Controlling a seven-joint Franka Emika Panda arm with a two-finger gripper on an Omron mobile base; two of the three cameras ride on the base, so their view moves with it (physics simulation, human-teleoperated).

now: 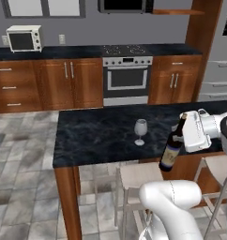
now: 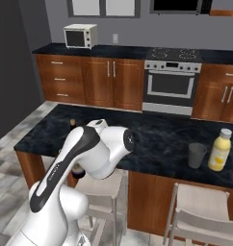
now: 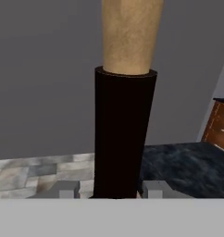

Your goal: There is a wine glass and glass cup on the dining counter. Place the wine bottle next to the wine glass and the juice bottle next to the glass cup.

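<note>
Hanging at the right of the left base view, the wine bottle (image 1: pixel 172 149) is tilted, its tan top leaning toward the upper right and its cream-labelled body dropping below the near edge of the dining counter (image 1: pixel 96 133). The gripper (image 1: pixel 183 135) is clamped on the bottle's neck; in the hand view the dark neck (image 3: pixel 123 134) rises between the two finger tips (image 3: pixel 63 189) with the tan top above it, so the jaws are closed around it. The bottle's base hangs in front of the counter's front edge, over the pale stool (image 1: pixel 139 176) tucked under the slab.

The wine glass (image 1: pixel 140 131) stands upright on the counter just left of the bottle, apart from it, near the front edge of the slab. Left of the glass the black marble runs bare to the counter's left end, and bare marble lies behind it up to the far edge.

In the right base view the glass cup (image 2: pixel 197 155) and the juice bottle (image 2: pixel 220 150) stand side by side at the right of the frame, close together near the counter's front edge and well apart from the arm. Between them and the arm's white body the counter surface is free. Beyond the counter lie tiled floor, wooden cabinets and the oven (image 2: pixel 168 86).
</note>
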